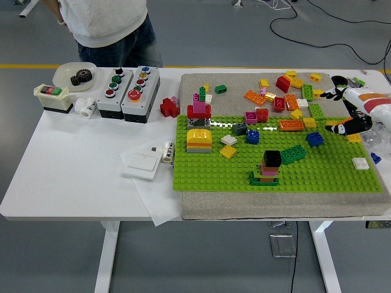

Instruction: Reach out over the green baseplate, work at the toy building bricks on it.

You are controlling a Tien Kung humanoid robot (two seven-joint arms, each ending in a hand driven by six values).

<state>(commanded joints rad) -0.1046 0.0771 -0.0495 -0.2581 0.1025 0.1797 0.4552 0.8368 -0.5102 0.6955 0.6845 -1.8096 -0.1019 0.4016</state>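
The green baseplate point(214, 171) lies on a grey mat, with bricks scattered over it. On the baseplate are a black, pink and green stack point(269, 168), a yellow and orange stack point(199, 140), a red and pink tower point(199, 107), a green brick point(292, 154), a blue brick point(314, 139) and a white brick point(360, 163). Several loose bricks point(287, 91) lie on the mat behind it. My right hand point(339, 111) comes in from the right edge over the baseplate's far right corner. Its fingers are spread and hold nothing, and it covers the bricks beneath it.
Two grey button boxes point(128, 86), a switch box point(52, 96) and a bowl with a gear point(76, 75) stand at the far left. A red piece point(169, 108), a white switch plate point(142, 163) and paper lie left of the mat. A person point(107, 24) stands behind the table's left part.
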